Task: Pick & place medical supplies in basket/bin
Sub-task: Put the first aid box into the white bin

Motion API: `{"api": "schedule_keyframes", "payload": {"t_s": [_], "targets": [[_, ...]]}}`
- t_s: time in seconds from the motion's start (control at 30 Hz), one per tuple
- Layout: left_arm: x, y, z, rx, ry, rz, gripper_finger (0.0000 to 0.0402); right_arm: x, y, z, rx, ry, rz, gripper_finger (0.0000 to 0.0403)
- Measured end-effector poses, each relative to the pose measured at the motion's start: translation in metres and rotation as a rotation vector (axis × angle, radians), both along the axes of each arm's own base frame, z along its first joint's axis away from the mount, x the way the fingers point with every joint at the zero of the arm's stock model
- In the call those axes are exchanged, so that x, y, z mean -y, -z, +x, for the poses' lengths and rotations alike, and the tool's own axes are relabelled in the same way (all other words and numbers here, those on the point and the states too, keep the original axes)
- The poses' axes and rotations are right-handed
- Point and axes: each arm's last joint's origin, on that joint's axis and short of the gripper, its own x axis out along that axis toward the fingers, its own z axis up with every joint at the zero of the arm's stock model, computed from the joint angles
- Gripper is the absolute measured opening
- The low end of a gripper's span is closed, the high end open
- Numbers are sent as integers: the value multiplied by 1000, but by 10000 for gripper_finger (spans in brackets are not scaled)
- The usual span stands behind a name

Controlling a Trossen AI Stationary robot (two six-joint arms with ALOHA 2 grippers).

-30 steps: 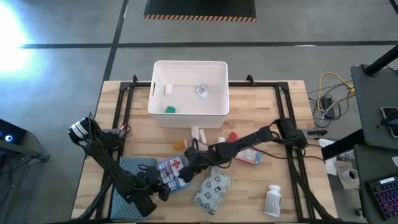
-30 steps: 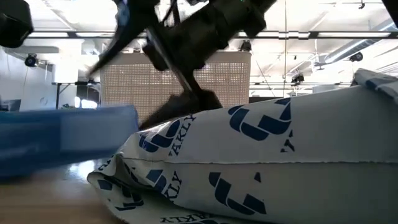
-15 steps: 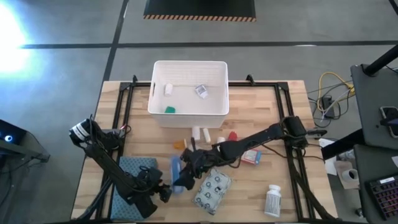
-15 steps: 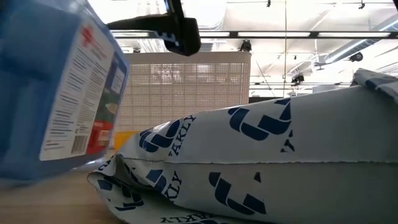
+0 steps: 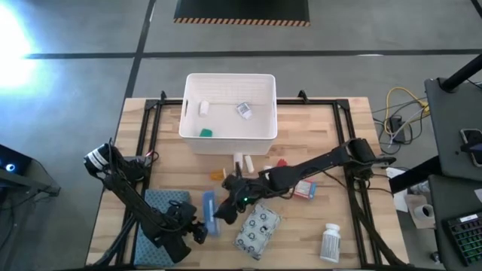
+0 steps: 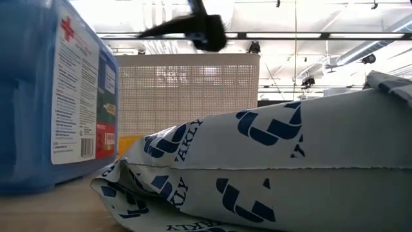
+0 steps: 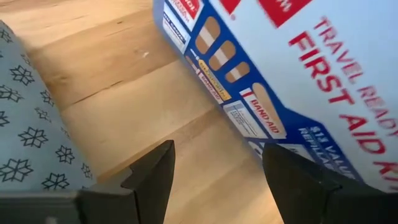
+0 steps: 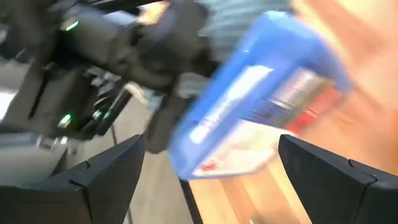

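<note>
High view shows the blue-white first-aid case (image 5: 208, 213) standing on its edge on the bench (image 5: 316, 128), between the two arms and just beside the patterned packet (image 5: 257, 230). The right pincer (image 5: 224, 211) is raised clear of the case with its fingers spread wide, the case lying in front of them rather than clamped. The left pincer (image 5: 197, 232) hovers low at the case's near end, partly open with nothing between its fingers (image 7: 151, 180), next to the blue-grey folded cloth (image 5: 160, 203). The white bin (image 5: 230, 137) stands well apart at the far side of the bench, already holding a few small items. To do this step well, the right pincer should square its fingers across the case's thin dimension while it stands upright, then close firmly, since a stiff case will likely twist if caught by a corner. The left pincer could steady the case so it does not topple. The right wrist view is smeared, so exactly how far off the fingers are is probably best left unclaimed. The lift should clear the orange vial (image 5: 218, 175) and the small white rolls (image 5: 241, 161) lying on the way to the bin.
</note>
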Motion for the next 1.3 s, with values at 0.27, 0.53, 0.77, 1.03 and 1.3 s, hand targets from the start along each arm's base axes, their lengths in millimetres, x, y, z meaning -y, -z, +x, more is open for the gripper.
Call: {"api": "schedule_keyframes", "payload": {"t_s": [0.27, 0.53, 0.77, 1.03, 1.3], "targets": [[2, -3, 1, 1, 62, 31, 222, 8, -9, 6, -63, 104, 63, 359], [6, -14, 3, 163, 80, 196, 222, 8, 3, 15, -195, 138, -22, 340], [5, -12, 1, 147, 115, 227, 222, 0, 16, 32, -223, 113, 8, 332], [5, -14, 1, 230, 94, 299, 222, -6, -6, 30, -225, 75, -72, 345], [5, -15, 1, 246, 115, 357, 222, -5, 7, 28, -279, 65, -73, 364]]}}
